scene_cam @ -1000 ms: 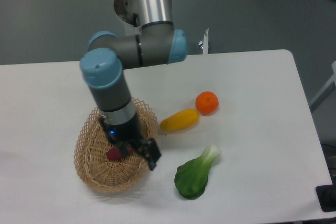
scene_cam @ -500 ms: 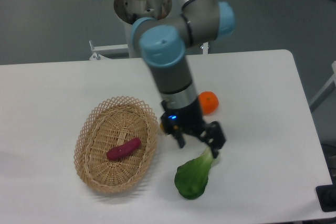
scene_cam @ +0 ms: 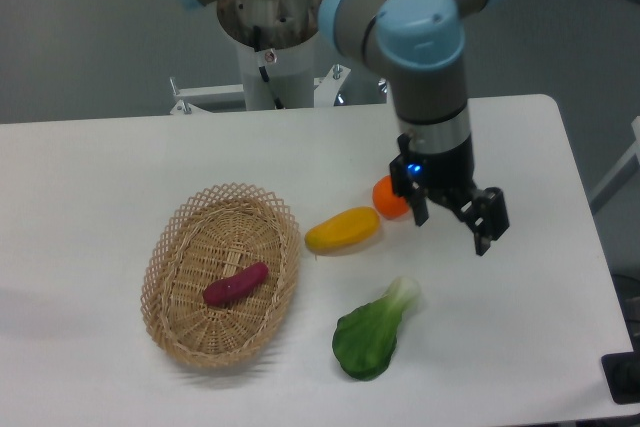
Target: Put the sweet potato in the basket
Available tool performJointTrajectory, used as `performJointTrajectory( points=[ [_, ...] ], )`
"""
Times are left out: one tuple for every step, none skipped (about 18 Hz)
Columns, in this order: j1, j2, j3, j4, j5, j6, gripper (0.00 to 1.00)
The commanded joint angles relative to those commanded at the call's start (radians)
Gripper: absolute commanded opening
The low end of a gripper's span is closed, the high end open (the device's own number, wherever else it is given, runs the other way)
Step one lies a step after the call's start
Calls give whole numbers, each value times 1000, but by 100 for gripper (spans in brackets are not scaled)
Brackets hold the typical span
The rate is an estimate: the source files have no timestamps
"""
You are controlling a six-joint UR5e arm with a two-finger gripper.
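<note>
The magenta-red sweet potato (scene_cam: 235, 285) lies inside the oval tan wicker basket (scene_cam: 164, 262), near its middle, tilted up toward the right. My gripper (scene_cam: 452, 222) is far off to the right of the basket, above the table beside the orange. It is open, with nothing between its black fingers (scene_cam: 487, 228).
A yellow oblong fruit (scene_cam: 342, 230) lies just right of the basket. A round orange (scene_cam: 387, 196) sits behind it, partly covered by my wrist. A green leafy vegetable (scene_cam: 374, 333) lies near the front. The table's right edge (scene_cam: 580, 207) is close to the gripper.
The arm swung from over the basket to the right, past the leafy vegetable, up beside the orange. The sweet potato stayed lying in the basket, let go.
</note>
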State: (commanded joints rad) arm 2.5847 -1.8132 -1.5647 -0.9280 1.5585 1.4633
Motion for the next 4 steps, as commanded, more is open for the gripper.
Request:
performJointTrajectory(
  points=[
    [5, 2, -2, 0, -2, 0, 100],
    [5, 5, -2, 0, -2, 0, 100],
    [3, 6, -3, 0, -2, 0, 100],
    [3, 6, -8, 1, -2, 0, 100]
  ],
)
